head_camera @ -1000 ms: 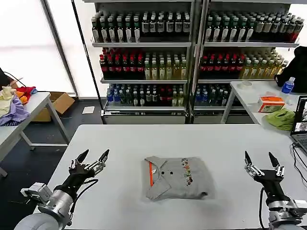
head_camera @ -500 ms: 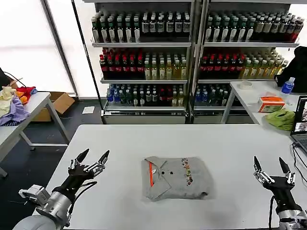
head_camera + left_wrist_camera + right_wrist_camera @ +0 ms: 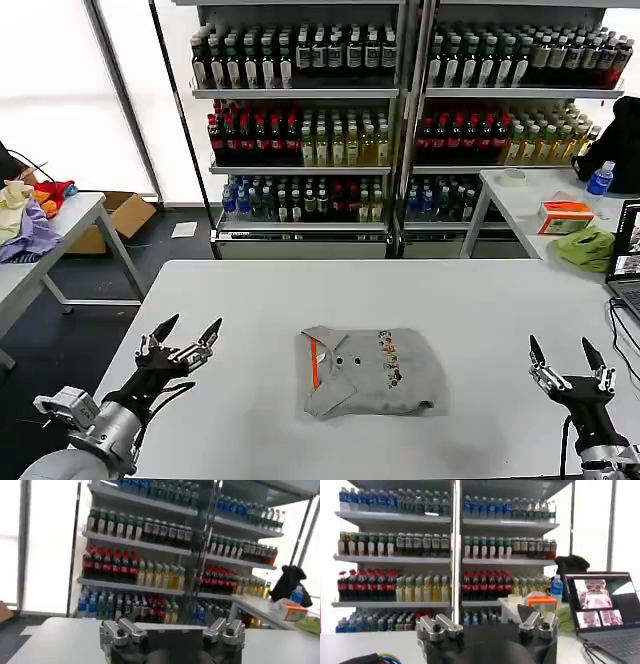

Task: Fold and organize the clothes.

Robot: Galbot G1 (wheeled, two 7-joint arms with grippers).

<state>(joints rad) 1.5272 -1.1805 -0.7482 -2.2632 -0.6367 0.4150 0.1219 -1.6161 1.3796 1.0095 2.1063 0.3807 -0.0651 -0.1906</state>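
I see the folded T-shirt (image 3: 368, 371) lying mid-table (image 3: 300, 290). My left gripper (image 3: 183, 334) and right gripper (image 3: 565, 354) are both clear of the shirt, spread wide and empty, so the fold looks finished.

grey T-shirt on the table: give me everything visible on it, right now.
The grey T-shirt lies folded into a compact, roughly rectangular bundle, flat at the middle of the white table. It looks like soft cotton, with an orange-red collar stripe on its left part and a small multicoloured print toward the right. Edges are slightly uneven. Nothing touches it but the table; both grippers are well apart.
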